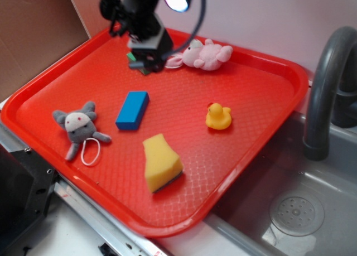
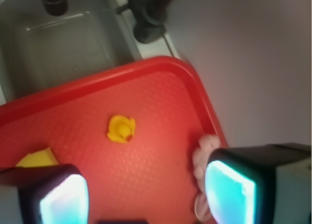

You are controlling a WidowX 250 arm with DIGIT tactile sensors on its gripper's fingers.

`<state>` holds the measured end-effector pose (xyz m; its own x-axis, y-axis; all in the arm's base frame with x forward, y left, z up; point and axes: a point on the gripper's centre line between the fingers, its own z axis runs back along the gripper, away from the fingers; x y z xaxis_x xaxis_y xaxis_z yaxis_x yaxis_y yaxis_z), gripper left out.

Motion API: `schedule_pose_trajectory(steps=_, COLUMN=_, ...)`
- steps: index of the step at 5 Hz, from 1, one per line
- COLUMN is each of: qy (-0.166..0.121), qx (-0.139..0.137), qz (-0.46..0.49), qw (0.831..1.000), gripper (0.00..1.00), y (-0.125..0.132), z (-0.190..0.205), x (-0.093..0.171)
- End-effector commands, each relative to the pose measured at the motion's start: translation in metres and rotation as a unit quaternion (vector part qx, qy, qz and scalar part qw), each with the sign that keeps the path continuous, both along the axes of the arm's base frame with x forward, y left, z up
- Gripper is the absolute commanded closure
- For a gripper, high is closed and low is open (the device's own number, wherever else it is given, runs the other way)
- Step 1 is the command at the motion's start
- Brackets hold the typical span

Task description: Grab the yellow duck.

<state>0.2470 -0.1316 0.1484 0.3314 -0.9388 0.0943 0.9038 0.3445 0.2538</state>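
The small yellow duck (image 1: 218,116) with an orange beak stands on the red tray (image 1: 251,77), right of its middle. In the wrist view the yellow duck (image 2: 121,129) lies well ahead of the fingers, on bare tray. My gripper (image 1: 146,63) hangs at the tray's back, left of the pink toy and far from the duck. In the wrist view the gripper (image 2: 146,192) is open, its two glowing pads wide apart with only red tray between them.
A pink plush toy (image 1: 205,55) lies at the tray's back edge, beside the right finger. A blue block (image 1: 133,110), a grey plush mouse (image 1: 79,125) and a yellow sponge (image 1: 160,162) lie on the tray. A grey sink (image 1: 301,206) with a faucet (image 1: 326,88) lies to the right.
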Motion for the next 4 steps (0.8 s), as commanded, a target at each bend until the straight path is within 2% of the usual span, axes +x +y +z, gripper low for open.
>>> schedule_pose_trajectory(steps=1, qy=0.045, qx=0.034, qz=-0.011, qw=0.998, gripper=0.00, y=-0.015, z=-0.068, x=0.005)
schedule_pose_trajectory(steps=3, qy=0.091, qx=0.038, qz=-0.011, qw=0.995, gripper=0.00, y=-0.016, z=-0.108, x=0.014)
schedule_pose_trajectory(steps=4, qy=0.100, qx=0.003, qz=-0.003, qw=0.995, gripper=0.00, y=-0.021, z=-0.114, x=0.018)
